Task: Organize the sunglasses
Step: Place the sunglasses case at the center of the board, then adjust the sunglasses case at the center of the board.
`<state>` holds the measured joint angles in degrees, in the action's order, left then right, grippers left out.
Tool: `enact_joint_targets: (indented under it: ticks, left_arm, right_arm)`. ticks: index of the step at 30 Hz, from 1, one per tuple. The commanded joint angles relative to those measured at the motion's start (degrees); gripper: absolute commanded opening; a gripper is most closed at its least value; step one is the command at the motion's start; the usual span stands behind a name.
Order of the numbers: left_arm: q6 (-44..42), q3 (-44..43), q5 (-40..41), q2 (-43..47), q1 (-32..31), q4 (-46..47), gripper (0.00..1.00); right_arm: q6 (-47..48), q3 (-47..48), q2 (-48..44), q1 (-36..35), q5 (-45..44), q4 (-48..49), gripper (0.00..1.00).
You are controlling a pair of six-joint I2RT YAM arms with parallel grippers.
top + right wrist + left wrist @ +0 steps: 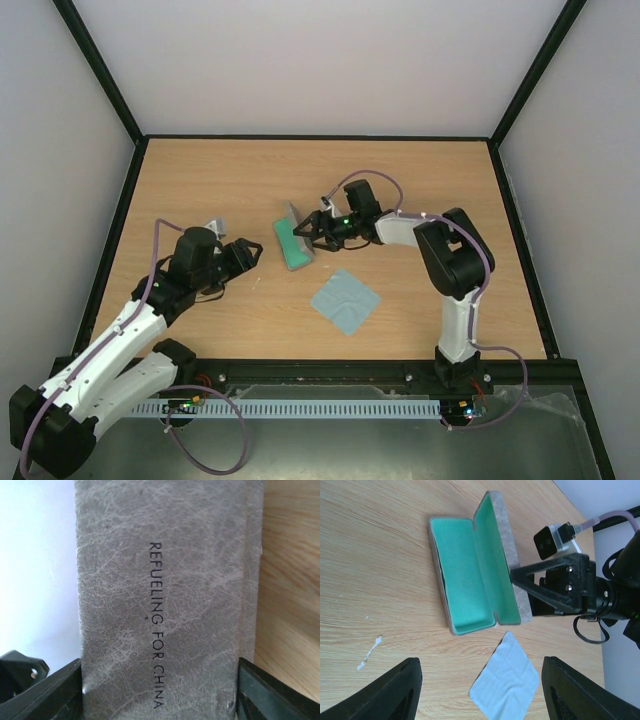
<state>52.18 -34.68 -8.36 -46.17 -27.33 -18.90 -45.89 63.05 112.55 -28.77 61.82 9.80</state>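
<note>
The left gripper (480, 662) hangs released over the counter (380, 555), its two dark fingers spread wide with nothing between them. Just ahead of it and a little to its right lies the cloth (505, 680), flat, with one corner pointing away. Beyond the cloth, near it but not touching, sits the case (470, 575), open, with its green trough facing this gripper and bare. A thin dark line runs along the trough's left wall, and I cannot tell whether it is shadow or something else.

On the far side of the case, the right gripper (160, 680) comes in from behind the raised lid (160, 580). Its fingers lie flush against the lid's two long edges, so it appears to be clenched on the case, propping it open.

The sunglasses are not visible in any view, neither in the case nor in either gripper, and I cannot make them out on the counter.

By judgement they will be light, with a stiff front, thin arms that swing on small hinges, and smooth lenses that scratch and slip. The bridge or the frame's top rim looks like the safest hold, pinched gently with the arms folded. Gripping a lens or a single arm would risk twisting or dropping them.
</note>
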Motion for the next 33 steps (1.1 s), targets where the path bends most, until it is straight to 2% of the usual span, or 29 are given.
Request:
enact_joint_targets:
  ticks: [1, 7, 10, 19, 25, 27, 30, 31, 33]
  left_arm:
    - [-1.75, -1.47, 0.8, -0.06, 0.67, -2.24, 0.68]
    - [-2.35, -0.23, -0.26, -0.83, 1.52, -1.28, 0.68]
    - [-2.42, 0.53, -0.88, -1.21, 1.9, -0.48, 0.68]
    - [-3.44, 0.47, -2.27, -2.49, 2.84, 0.4, 0.69]
    - [-3.34, 1.31, -2.61, -1.67, 3.16, 0.18, 0.7]
    - [-3.31, 1.49, -2.5, -1.55, 3.29, 0.22, 0.7]
    - [-3.43, 1.82, -2.29, -1.89, 3.52, 0.39, 0.7]
    - [-3.49, 1.93, -2.28, -2.01, 3.59, 0.42, 0.7]
    - [-3.63, 1.9, -2.44, -2.37, 3.76, 0.65, 0.7]
  right_arm:
    - [3.39, 3.93, 2.7, 1.26, 3.55, 2.03, 0.81]
    - [5.05, 3.81, 4.05, 2.53, 2.88, -0.31, 0.96]
    - [7.31, 3.95, 3.04, 2.58, 1.35, -3.69, 0.98]
    - [19.25, 3.28, -6.31, 2.57, -15.53, -22.26, 0.99]
    - [18.68, -5.42, -21.26, 2.02, -30.85, -26.63, 0.99]
    - [17.57, -9.22, -25.49, 0.82, -34.55, -27.24, 0.88]
    - [14.79, -14.46, -30.13, -2.9, -37.15, -25.91, 0.62]
    - [12.68, -16.21, -31.34, -4.33, -37.05, -24.52, 0.5]
    - [8.98, -20.06, -32.73, -7.37, -35.41, -20.0, 0.37]
